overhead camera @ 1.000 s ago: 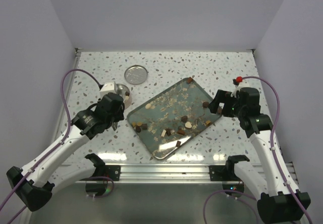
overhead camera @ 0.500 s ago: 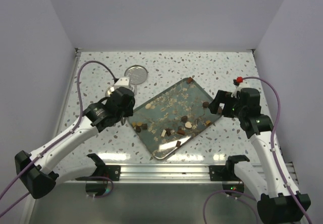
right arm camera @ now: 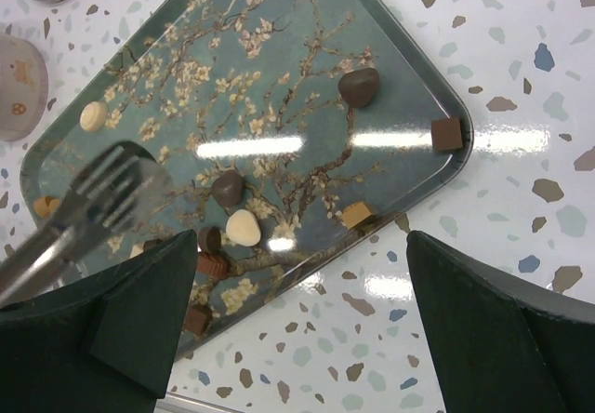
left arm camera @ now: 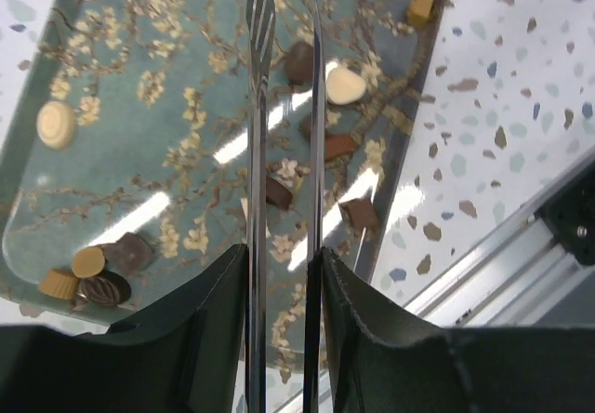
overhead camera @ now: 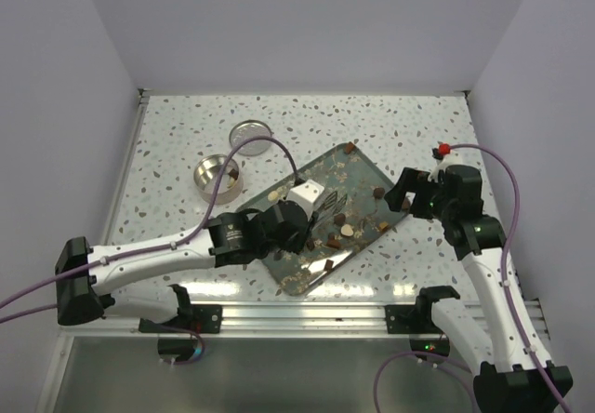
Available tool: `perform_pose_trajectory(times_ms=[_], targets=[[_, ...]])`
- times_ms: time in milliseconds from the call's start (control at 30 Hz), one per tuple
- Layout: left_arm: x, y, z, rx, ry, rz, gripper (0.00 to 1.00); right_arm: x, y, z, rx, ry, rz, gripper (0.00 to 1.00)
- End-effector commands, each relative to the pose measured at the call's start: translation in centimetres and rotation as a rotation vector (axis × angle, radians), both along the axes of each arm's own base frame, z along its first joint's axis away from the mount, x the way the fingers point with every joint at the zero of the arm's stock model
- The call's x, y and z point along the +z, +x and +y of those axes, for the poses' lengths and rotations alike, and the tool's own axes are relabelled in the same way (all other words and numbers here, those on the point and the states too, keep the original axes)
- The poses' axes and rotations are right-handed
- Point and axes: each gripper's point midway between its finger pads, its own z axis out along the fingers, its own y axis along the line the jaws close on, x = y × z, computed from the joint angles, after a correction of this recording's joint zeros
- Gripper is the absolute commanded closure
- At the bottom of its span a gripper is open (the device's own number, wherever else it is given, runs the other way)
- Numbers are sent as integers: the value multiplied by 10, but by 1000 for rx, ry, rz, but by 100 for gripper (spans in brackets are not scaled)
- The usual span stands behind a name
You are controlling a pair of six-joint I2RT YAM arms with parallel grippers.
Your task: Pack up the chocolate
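The chocolate lies scattered on a teal blossom-patterned tray (overhead camera: 358, 166): a cream heart (left arm camera: 344, 86), a dark piece (left arm camera: 299, 59), brown squares (left arm camera: 359, 213), and a tan and dark cluster (left arm camera: 88, 273) at one corner. My left gripper (overhead camera: 311, 199) (left arm camera: 284, 255) reaches over the tray's middle, shut on thin metal tweezers (left arm camera: 258, 106). The tweezer tips stand slightly apart with nothing between them, just short of the dark piece. My right gripper (overhead camera: 404, 194) (right arm camera: 302, 236) hangs open over the tray's right edge, near a tan cube (right arm camera: 356, 214) and a brown square (right arm camera: 446, 132).
A small steel bowl (overhead camera: 218, 176) stands left of the tray, with a round metal lid (overhead camera: 251, 139) behind it on the speckled table. White walls close in three sides. An aluminium rail (overhead camera: 307, 315) runs along the near edge.
My left arm has swung right from beside the bowl to over the tray's middle, carrying the tweezers. The right arm has barely moved.
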Motion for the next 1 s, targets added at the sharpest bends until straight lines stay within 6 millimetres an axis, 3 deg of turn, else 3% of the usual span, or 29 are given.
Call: perform_pose_trajectory(times_ms=[0,167,367,967], targets=[[-2,-21,-17,-66,-53,-1,59,2,-5,0,-8,9,-2,3],[-21,-38,-6,-62,-25,33,59,-3,-10,0,-17,19,5,3],[-35,-41,4,-54,0,40,58,-1,-13,0,-25,30,-1,3],[-61,-36,-13,-95,69,31,57,6,-15,-4,-43,14,-2,3]])
